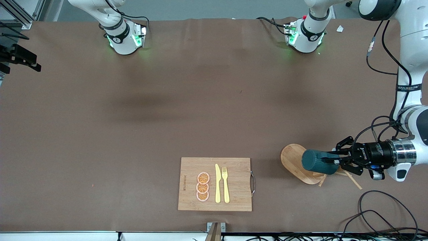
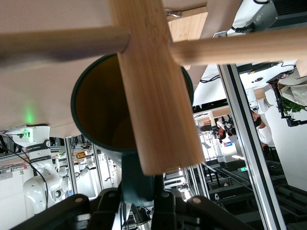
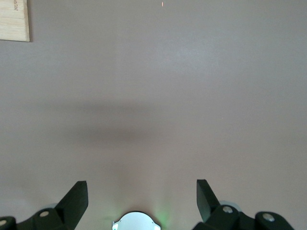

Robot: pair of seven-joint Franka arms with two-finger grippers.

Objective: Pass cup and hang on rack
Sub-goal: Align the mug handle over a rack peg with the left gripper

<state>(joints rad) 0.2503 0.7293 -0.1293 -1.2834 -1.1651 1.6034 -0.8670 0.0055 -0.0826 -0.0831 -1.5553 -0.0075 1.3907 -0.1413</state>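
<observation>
The dark teal ribbed cup (image 1: 314,161) lies on its side in the air over the rack's oval bamboo base (image 1: 291,157), toward the left arm's end of the table. My left gripper (image 1: 330,161) is shut on the cup's handle. In the left wrist view the cup's tan inside (image 2: 98,108) faces the camera, with the rack's post (image 2: 158,96) and a peg (image 2: 62,40) crossing in front of its rim, and my left gripper (image 2: 144,194) clamps the teal handle. Thin pegs (image 1: 352,180) stick out under the gripper. My right gripper (image 3: 141,191) is open and empty over bare table; it is at the left edge of the front view.
A rectangular wooden cutting board (image 1: 234,174) with three orange slices (image 1: 203,186), a yellow knife (image 1: 217,183) and a yellow fork (image 1: 226,184) lies near the front camera's edge; its corner shows in the right wrist view (image 3: 14,19). Black cables (image 1: 378,214) lie near the rack.
</observation>
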